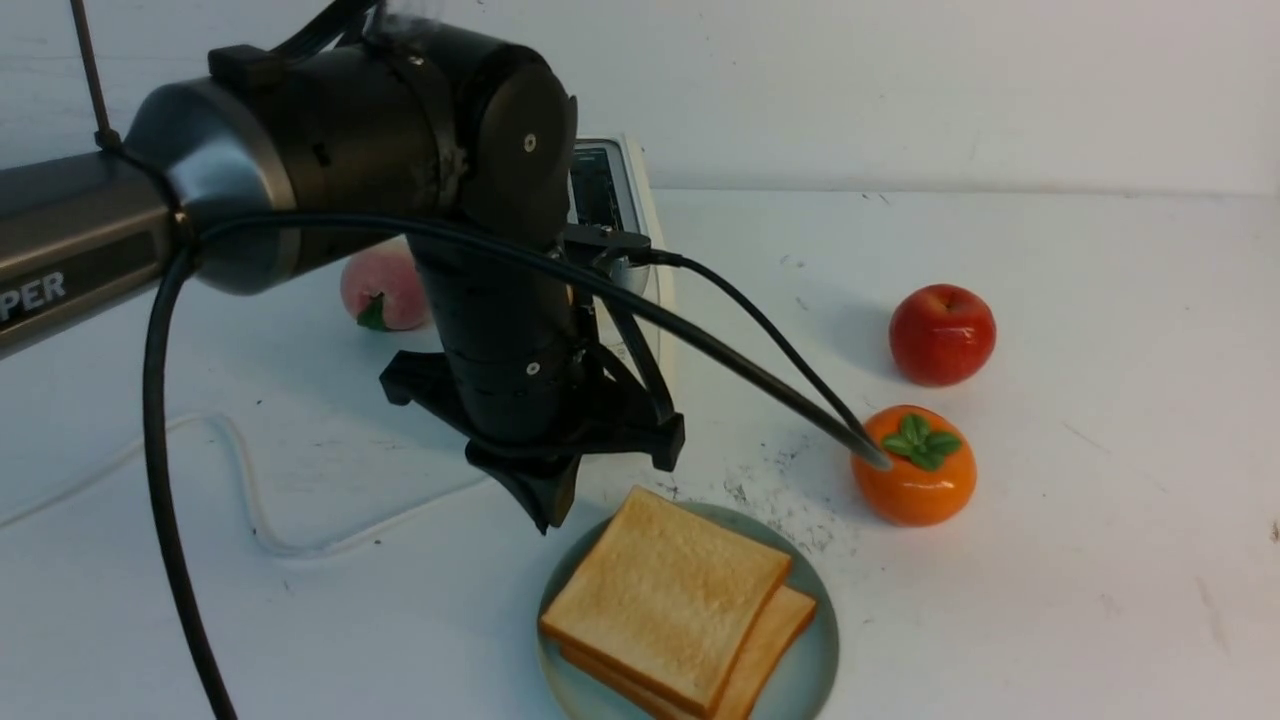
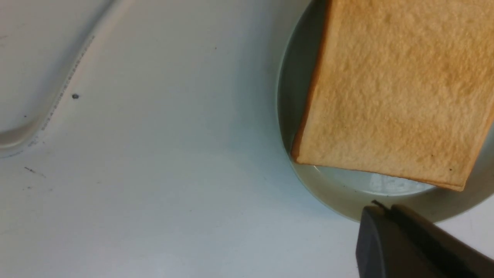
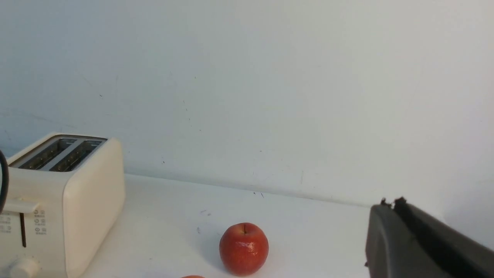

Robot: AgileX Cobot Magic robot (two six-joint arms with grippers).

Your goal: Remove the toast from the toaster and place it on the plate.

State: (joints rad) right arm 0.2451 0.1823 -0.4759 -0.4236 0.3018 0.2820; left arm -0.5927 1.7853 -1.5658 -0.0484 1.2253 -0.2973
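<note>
Bright, even light; soft shadows; slight blur in front view; glare spot on plate (image 2: 308,181).

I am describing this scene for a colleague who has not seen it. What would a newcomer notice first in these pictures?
First, the big black left arm filling the front view, its left gripper shut just above the plate rim. Next, two golden toast slices stacked on that teal plate, near the table's front. Then the bright red apple and orange persimmon to the right.

Lab-style test bench: bare white tabletop (image 1: 1050,600), blank white wall (image 3: 308,77), toy fruit.
</note>
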